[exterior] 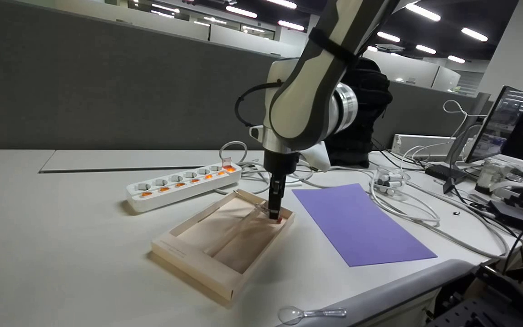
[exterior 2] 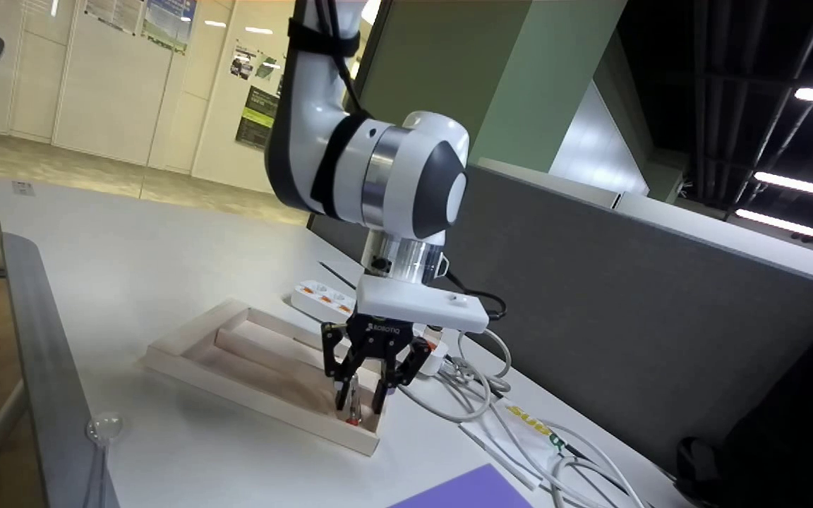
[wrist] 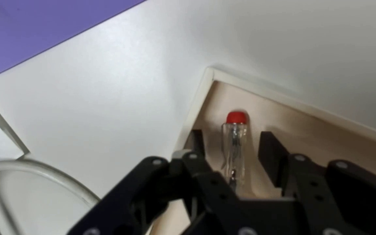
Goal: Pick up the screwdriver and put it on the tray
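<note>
The tool (exterior 2: 360, 402) points down into the beige divided tray (exterior: 195, 261), its jaws parted partway, astride the clear-handled, red-capped screwdriver (wrist: 236, 147); the wrist view shows a gap on either side, so it grips nothing. In an exterior view, read as a clock about the tray's middle, the screwdriver lies inside at two o'clock. Its shaft is hidden behind the tool, so whether it crosses the divider (exterior 2: 262, 358) is hard to say. The placing looks done; what seems left is lifting away without nudging the handle.

On the white worktop (exterior: 61, 245), by that same clock, a power strip (exterior: 184, 186) sits at eleven, a purple sheet (exterior: 361, 227) at three and a transparent spoon (exterior: 311, 313) at four, near the edge. White cables (wrist: 11, 165) tangle at one. A grey partition (exterior: 120, 91) spans twelve, with a black backpack (exterior: 363, 122) and a monitor (exterior: 500, 123) towards two, and strip lights (exterior: 423, 12) beyond.
</note>
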`<state>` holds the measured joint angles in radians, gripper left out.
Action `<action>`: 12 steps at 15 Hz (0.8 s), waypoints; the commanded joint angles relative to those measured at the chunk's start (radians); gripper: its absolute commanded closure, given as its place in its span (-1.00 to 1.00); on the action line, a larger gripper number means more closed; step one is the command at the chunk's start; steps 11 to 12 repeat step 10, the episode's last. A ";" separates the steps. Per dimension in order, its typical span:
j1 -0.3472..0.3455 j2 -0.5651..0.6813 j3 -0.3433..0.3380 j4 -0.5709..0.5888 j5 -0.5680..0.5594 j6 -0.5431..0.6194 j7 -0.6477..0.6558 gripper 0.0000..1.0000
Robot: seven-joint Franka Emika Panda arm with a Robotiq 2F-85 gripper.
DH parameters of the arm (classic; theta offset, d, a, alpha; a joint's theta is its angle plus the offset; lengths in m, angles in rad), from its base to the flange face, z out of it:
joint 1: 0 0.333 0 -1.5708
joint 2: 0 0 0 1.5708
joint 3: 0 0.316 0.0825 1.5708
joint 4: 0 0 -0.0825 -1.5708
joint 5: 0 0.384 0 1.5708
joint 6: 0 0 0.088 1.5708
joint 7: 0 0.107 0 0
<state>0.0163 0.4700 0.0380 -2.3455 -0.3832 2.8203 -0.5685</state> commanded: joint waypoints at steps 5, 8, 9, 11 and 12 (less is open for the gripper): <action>-0.146 -0.111 0.151 -0.063 0.217 -0.141 -0.124 -1.00; -0.172 -0.220 0.156 -0.140 0.288 -0.104 -0.153 -1.00; -0.177 -0.255 0.152 -0.163 0.309 -0.099 -0.161 -1.00; -0.178 -0.296 0.140 -0.192 0.323 -0.091 -0.168 -1.00; -0.178 -0.296 0.140 -0.192 0.323 -0.091 -0.168 -1.00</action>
